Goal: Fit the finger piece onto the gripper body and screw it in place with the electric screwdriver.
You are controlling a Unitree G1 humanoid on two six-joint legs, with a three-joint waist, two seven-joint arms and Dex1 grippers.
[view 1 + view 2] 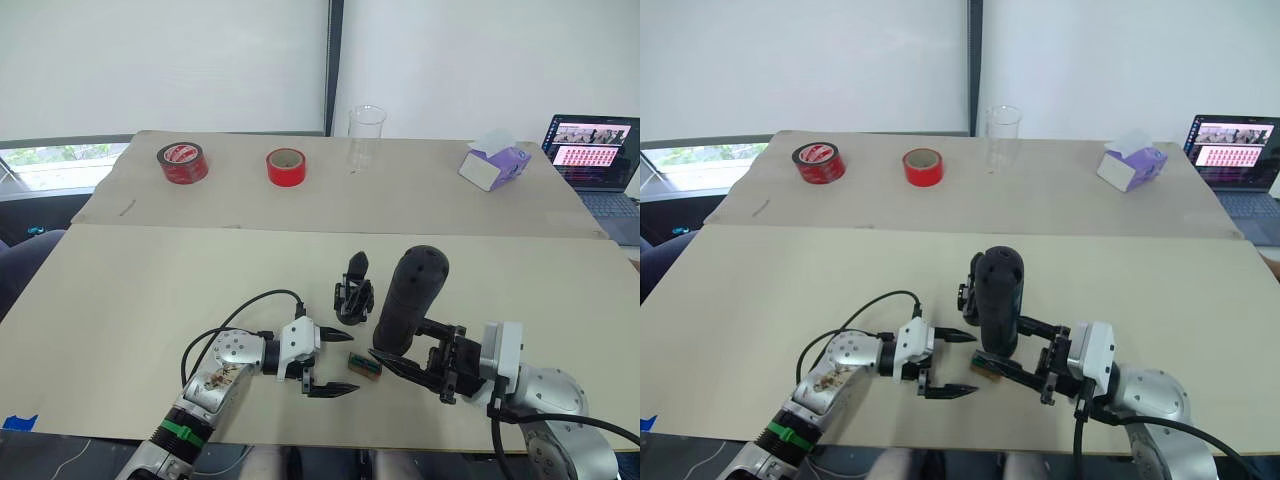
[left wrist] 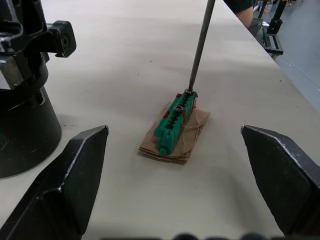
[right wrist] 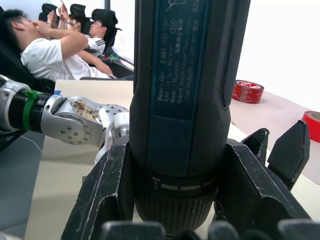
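Observation:
The electric screwdriver stands upright, a thick black cylinder, with my right gripper shut around its lower end; the right wrist view shows the fingers clamping it. Its thin metal bit touches the far end of a small green block lying on a scrap of brown card. My left gripper is open just left of that block, its fingers on either side. The black gripper body stands right behind the block. I cannot tell the finger piece apart from the pointed finger on top of it.
At the table's far side are two red tape rolls, a clear beaker, a purple tissue box and a laptop at the right edge. People sit beyond the table in the right wrist view.

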